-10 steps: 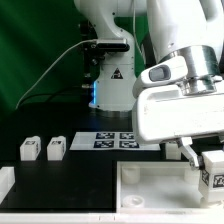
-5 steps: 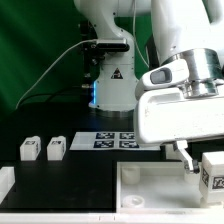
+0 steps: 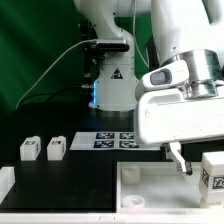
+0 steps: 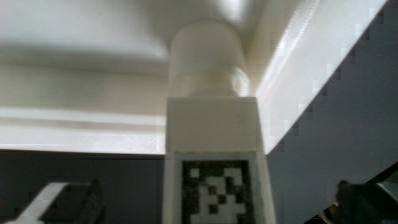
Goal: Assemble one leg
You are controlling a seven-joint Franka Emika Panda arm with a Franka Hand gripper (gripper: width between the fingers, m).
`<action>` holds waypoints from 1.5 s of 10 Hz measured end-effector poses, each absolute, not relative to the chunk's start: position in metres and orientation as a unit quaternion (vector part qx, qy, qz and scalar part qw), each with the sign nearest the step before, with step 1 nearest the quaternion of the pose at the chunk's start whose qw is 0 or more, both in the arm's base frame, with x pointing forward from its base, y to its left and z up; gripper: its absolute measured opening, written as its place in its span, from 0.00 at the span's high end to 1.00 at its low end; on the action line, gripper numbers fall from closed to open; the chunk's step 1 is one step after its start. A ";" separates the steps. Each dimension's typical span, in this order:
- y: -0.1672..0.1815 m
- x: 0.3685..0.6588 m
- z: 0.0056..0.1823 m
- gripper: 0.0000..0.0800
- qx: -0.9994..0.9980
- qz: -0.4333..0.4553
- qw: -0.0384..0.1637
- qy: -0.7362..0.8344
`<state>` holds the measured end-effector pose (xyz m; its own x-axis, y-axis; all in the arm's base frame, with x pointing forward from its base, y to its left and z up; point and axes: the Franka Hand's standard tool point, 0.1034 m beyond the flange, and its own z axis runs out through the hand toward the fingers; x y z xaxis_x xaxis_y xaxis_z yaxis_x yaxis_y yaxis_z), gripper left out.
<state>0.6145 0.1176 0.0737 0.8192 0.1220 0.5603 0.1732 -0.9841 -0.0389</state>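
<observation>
Bright light bleaches the white arm housing (image 3: 185, 115) against the dark table (image 3: 90, 165), and the wrist view's close-up leg (image 4: 214, 130) is softly blurred.

Marker board (image 3: 110, 140) behind tabletop (image 3: 150, 186), a leg (image 3: 55, 149) near it (exterior view's left)

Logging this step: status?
Tool open, not gripping. Leg upright on tabletop, exterior view's right, beside tool. Nothing in the way.

**White shells, dark fingertips**

The arm (image 3: 185, 35) has smooth, glossy white casings and a silver-grey ring (image 3: 203, 68) at the wrist. The boxy white gripper (image 3: 199, 163) has dark fingers (image 3: 181, 162). The base column (image 3: 110, 88) shows a black triangle marking (image 3: 117, 73) and a blue glow (image 3: 92, 97).
</observation>
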 end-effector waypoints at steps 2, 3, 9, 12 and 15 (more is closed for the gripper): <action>0.118 0.614 0.073 0.19 -0.953 -0.290 0.044 -0.077; 0.118 0.614 0.073 0.19 -0.953 -0.290 0.044 -0.077; 0.118 0.621 0.111 0.19 -0.980 -0.179 0.064 -0.063; 0.123 0.629 0.106 0.19 -0.993 -0.055 0.077 -0.063; 0.113 0.634 0.098 0.19 -0.993 0.028 0.085 -0.075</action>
<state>0.6340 0.1134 0.0984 0.9873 0.1532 -0.0432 0.1436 -0.9743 -0.1734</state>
